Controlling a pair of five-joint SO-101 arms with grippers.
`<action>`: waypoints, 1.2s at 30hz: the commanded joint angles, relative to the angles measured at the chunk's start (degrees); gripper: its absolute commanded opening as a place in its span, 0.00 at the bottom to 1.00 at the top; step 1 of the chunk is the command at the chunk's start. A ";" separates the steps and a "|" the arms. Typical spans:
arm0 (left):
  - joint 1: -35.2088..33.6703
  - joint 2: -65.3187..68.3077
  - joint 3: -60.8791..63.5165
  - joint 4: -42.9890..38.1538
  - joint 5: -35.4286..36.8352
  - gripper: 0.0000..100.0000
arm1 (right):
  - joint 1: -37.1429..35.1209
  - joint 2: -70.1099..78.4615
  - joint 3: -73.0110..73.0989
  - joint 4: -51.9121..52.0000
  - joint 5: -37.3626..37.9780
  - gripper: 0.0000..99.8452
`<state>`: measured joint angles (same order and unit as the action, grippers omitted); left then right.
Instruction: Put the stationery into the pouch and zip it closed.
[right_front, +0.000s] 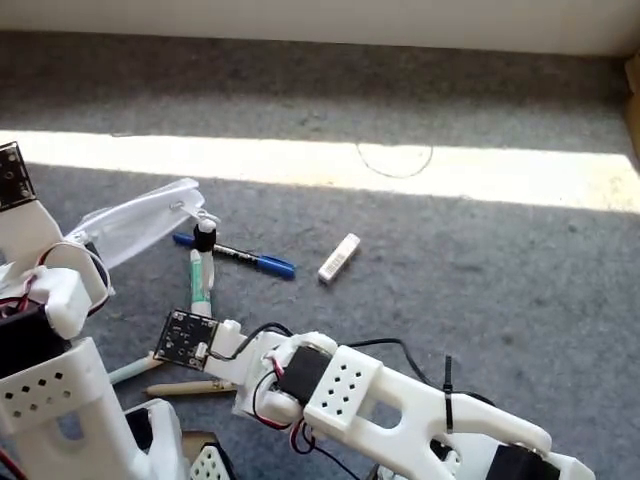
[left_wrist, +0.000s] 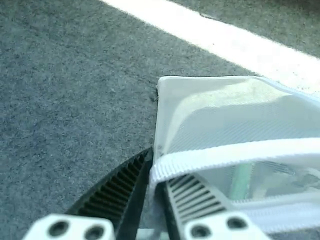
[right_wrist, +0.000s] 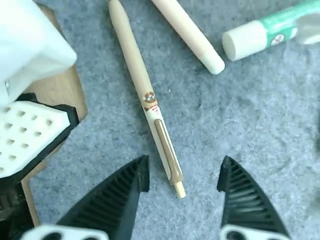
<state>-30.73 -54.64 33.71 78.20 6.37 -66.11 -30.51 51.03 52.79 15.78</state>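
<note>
grey carpet, crossed by a sunlit band, is spread under both arms. at the left of the high view the pouch is seen with its long axis running lower left to upper right, its edge pinched in the closed left gripper. a blue pen is angled down to the right. the right gripper is spread wide, with nothing gripped, its fingers astride the tip of a beige pen.

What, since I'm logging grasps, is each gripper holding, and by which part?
The left gripper pinches the pouch by its woven edge, near a corner. The right gripper is open above the tan pen, holding nothing.
</note>
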 joint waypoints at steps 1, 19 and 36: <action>-1.19 0.40 -1.10 0.26 -0.62 0.01 | -0.66 0.31 -0.48 -1.89 0.53 0.21; -1.19 0.13 -0.04 -0.09 -0.62 0.01 | -0.48 23.78 -7.78 -3.56 2.37 0.20; -1.19 0.13 0.57 -0.18 -0.62 0.01 | 3.30 17.71 -7.78 6.55 2.81 0.01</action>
<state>-31.25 -55.25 34.86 78.20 6.37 -64.62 -7.56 44.70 56.31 17.80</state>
